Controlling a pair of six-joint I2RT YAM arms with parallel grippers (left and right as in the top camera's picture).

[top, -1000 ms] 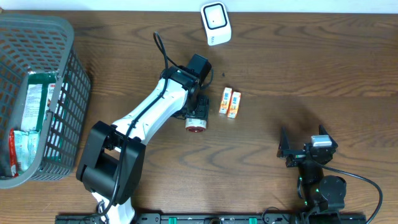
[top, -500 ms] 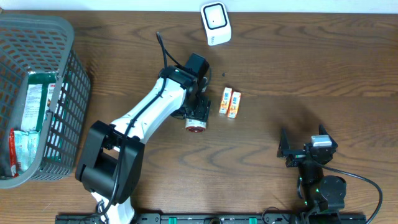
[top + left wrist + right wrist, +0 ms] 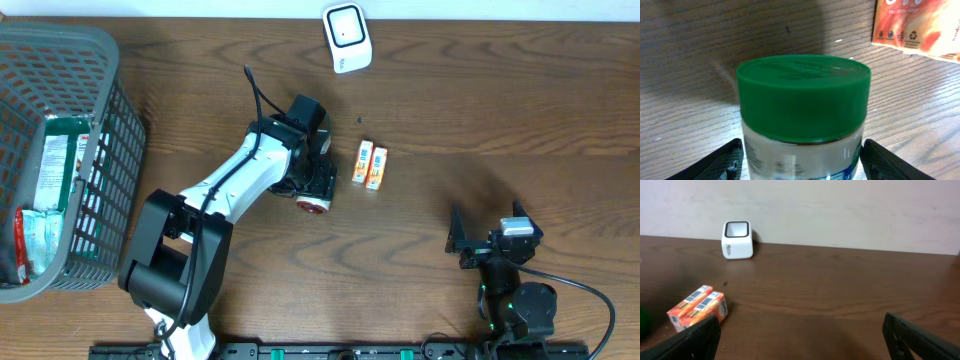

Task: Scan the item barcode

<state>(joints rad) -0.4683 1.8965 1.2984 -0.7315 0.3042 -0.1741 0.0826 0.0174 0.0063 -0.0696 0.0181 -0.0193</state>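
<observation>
A clear jar (image 3: 802, 95) with a green lid fills the left wrist view, resting on the wooden table. From overhead only its red end (image 3: 315, 205) shows under the left arm. My left gripper (image 3: 801, 160) straddles the jar; its fingers (image 3: 722, 162) stand close beside the glass on both sides with a hairline gap, open. The white barcode scanner (image 3: 346, 37) sits at the table's far edge, also in the right wrist view (image 3: 737, 240). My right gripper (image 3: 490, 240) rests near the front right, open and empty (image 3: 800, 340).
Two orange boxes (image 3: 368, 165) lie side by side just right of the jar, also visible from the right wrist (image 3: 697, 307). A grey mesh basket (image 3: 100, 160) holding packaged goods stands at the left edge.
The left gripper's jaws have widened around the jar. The wrist has shifted slightly toward the front, and the jar's red end now sits a little lower. The right arm has not moved.
</observation>
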